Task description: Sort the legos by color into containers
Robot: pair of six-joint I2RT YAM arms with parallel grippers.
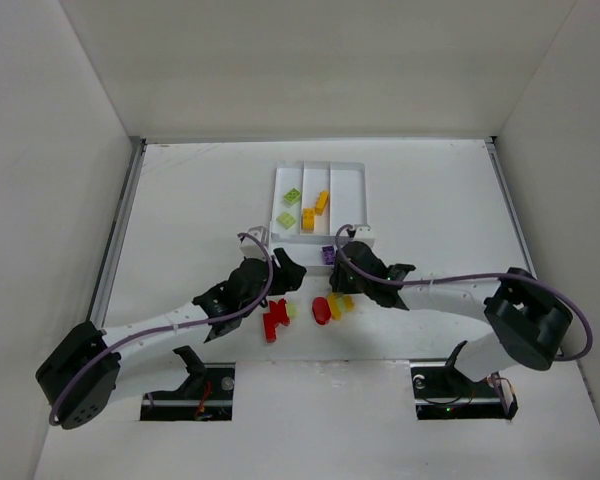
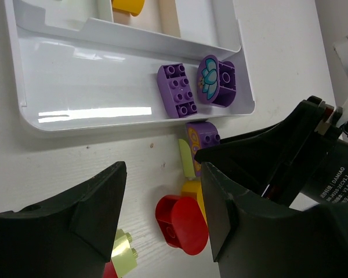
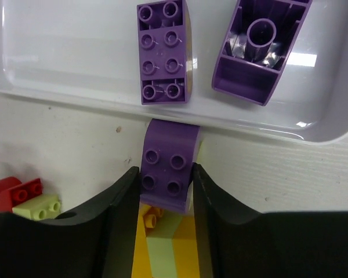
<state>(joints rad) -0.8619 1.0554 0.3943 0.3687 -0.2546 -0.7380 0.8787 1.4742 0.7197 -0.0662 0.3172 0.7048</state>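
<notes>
Loose bricks crowd the table (image 1: 180,200) just outside the white tray (image 2: 133,123): a red rounded brick (image 2: 182,225), a light green brick (image 2: 125,256) and a yellow brick (image 2: 191,188). The right wrist view shows what the overhead view hides. The right gripper (image 3: 165,174) has its fingers (image 3: 119,214) clamped on a curved purple brick (image 3: 169,152). That brick lies against the tray's near rim, outside the crosswise section (image 3: 64,52) holding two purple bricks (image 3: 163,52). The left gripper (image 2: 161,174) hovers empty, fingers apart, with the red brick showing between them.
</notes>
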